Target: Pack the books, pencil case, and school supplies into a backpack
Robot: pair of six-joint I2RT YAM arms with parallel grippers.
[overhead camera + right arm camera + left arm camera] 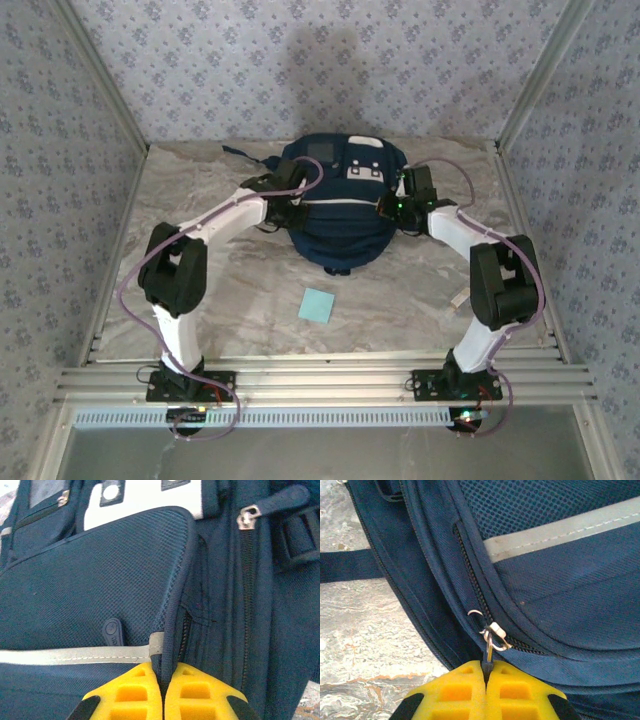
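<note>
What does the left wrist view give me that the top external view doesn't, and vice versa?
Left wrist view: the yellow left end effector shut on the dark zipper pull hanging from the silver metal slider. Top external view: the small flat light-blue square pad lying between the two arms, and the right end effector across from the left one. Both: the large navy-blue fabric backpack with its white stripe, on the grey marbled tabletop.
</note>
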